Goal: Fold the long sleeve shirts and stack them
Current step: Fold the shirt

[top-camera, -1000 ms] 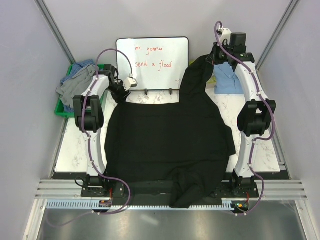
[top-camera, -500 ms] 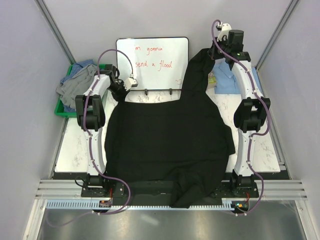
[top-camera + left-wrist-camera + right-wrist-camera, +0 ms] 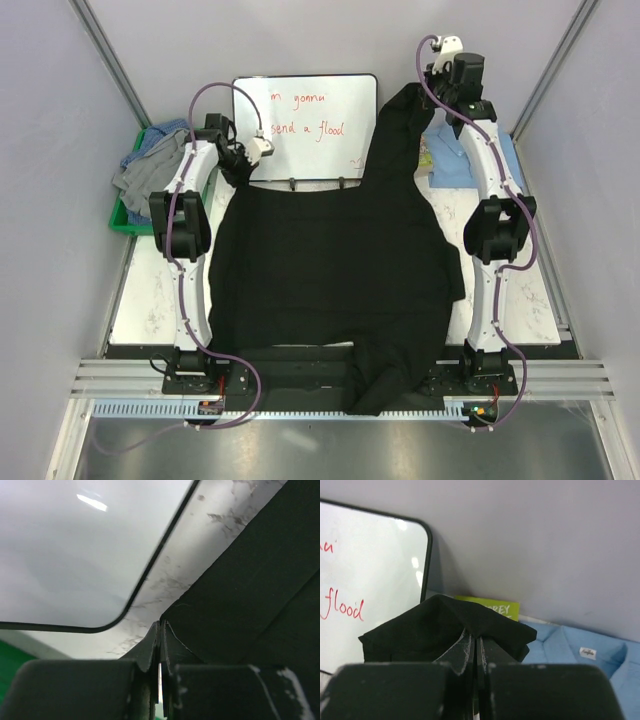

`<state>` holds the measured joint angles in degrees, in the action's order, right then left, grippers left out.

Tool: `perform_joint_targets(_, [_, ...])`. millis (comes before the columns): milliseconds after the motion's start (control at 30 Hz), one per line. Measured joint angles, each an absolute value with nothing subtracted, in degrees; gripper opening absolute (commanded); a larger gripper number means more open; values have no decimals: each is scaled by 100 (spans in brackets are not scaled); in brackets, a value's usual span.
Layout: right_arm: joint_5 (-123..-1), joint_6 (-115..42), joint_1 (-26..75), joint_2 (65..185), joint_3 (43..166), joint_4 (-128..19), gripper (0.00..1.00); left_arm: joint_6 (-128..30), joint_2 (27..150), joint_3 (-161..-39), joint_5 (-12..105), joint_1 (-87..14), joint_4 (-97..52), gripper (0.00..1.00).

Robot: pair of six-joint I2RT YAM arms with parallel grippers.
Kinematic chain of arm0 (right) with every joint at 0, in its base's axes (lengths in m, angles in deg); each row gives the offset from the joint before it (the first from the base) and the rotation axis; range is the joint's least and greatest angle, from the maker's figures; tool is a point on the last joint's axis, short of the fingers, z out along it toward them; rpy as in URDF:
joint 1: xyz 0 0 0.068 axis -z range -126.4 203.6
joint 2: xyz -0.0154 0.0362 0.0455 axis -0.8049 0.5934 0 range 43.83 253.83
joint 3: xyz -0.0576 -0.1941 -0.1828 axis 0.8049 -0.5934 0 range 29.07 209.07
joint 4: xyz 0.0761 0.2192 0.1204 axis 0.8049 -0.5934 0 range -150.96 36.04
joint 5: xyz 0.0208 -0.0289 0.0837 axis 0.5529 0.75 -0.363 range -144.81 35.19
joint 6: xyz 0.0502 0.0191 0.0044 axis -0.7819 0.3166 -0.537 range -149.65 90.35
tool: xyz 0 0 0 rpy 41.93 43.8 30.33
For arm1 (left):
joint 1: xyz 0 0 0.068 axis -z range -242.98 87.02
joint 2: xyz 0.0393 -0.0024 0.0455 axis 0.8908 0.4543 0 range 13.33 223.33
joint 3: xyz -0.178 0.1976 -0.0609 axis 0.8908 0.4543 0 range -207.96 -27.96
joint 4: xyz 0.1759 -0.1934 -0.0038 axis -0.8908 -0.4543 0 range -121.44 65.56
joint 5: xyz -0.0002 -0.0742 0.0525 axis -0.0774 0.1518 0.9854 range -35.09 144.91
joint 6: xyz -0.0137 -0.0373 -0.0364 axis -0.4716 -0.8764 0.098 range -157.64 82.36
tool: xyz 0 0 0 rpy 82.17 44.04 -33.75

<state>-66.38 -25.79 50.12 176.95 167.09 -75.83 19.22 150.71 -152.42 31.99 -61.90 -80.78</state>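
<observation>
1. A white marbled table (image 3: pixel 150 300) stands between grey walls. From above, one black shirt (image 3: pixel 330 270) lies spread across its middle, one sleeve hanging over the near edge. Both arms stretch far. The left gripper (image 3: pixel 234 172) is at the shirt's far left corner. The right gripper (image 3: pixel 422 98) lifts its far right part beside one whiteboard (image 3: pixel 305 120). One light blue shirt (image 3: pixel 455 160) lies far right. Grey and blue shirts (image 3: pixel 150 165) fill a green bin (image 3: pixel 122 218) far left.
2. Left wrist: the fingers are pinched tight on the black shirt's edge.
3. Right wrist: the fingers are clamped on a peak of black fabric, with one green book (image 3: pixel 490 609) behind.
4. A second ago the left fingers stood apart and both grippers were nearer.
</observation>
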Motion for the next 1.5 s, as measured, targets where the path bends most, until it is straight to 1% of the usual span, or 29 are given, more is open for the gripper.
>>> perform_joint_targets(167, [-6485, -2507, 5012, 17655, 16781, -7255, 0, 1778, 15071, -15345, 3188, -6190, -7813, 2])
perform_joint_targets(300, [-6514, -2492, 5012, 17203, 16169, -7275, 0, 1780, 14997, -15159, 3180, -6190, -7671, 2])
perform_joint_targets(467, [-6686, -2603, 5001, 15773, 14626, -7614, 0, 1837, 14599, -14637, 3066, -6190, -7597, 2])
perform_joint_targets(567, [-6798, -2665, 4946, 14626, 13745, -7808, 0, 1961, 14258, -14327, 3011, -6190, -7487, 2])
perform_joint_targets(733, [-7008, -2708, 4727, 13061, 12772, -8184, 0, 2460, 13502, -13575, 2878, -6190, -7389, 2])
perform_joint_targets(800, [-7161, -2684, 4596, 12543, 12339, -8466, 0, 2648, 13297, -13330, 2869, -6190, -7389, 2])
perform_joint_targets(967, [-7266, -2457, 4360, 11900, 11609, -9163, 0, 3032, 12999, -12801, 2780, -6192, -7343, 2])
perform_joint_targets(1133, [-7071, -2249, 4345, 11387, 11231, -9734, 0, 3443, 12540, -12043, 2725, -6227, -7306, 2])
perform_joint_targets(1267, [-6947, -2227, 4345, 11009, 11201, -9987, 0, 3782, 12044, -11380, 2659, -6332, -7247, 2])
perform_joint_targets(1500, [-7001, -2120, 4345, 10480, 11201, -10649, 0, 4311, 11432, -10569, 2611, -6550, -7181, 2])
